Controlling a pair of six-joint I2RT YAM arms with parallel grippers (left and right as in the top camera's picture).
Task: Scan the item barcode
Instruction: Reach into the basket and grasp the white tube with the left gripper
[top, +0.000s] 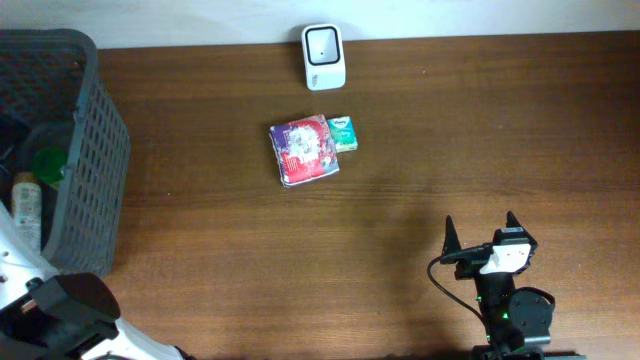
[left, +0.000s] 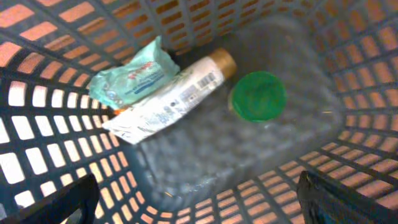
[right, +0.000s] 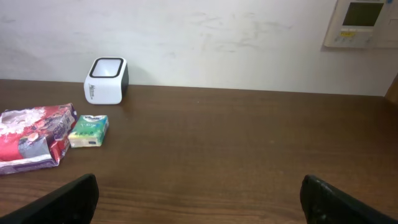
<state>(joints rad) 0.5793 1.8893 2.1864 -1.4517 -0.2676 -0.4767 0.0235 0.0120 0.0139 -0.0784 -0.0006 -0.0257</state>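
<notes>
Fingers (left: 56, 202) of the left gripper (left: 202, 204) and right gripper (right: 205, 204) gape wide; best to straddle the white gold-capped tube (left: 168, 102) below the left fingers across its width.

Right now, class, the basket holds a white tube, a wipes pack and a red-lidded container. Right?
No: the container's lid is green, not red; the left wrist view shows it. The basket does hold the white tube and wipes pack.

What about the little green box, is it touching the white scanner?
Apart. The overhead view shows bare brown wooden table between the small green cardboard box and the white plastic scanner.
</notes>
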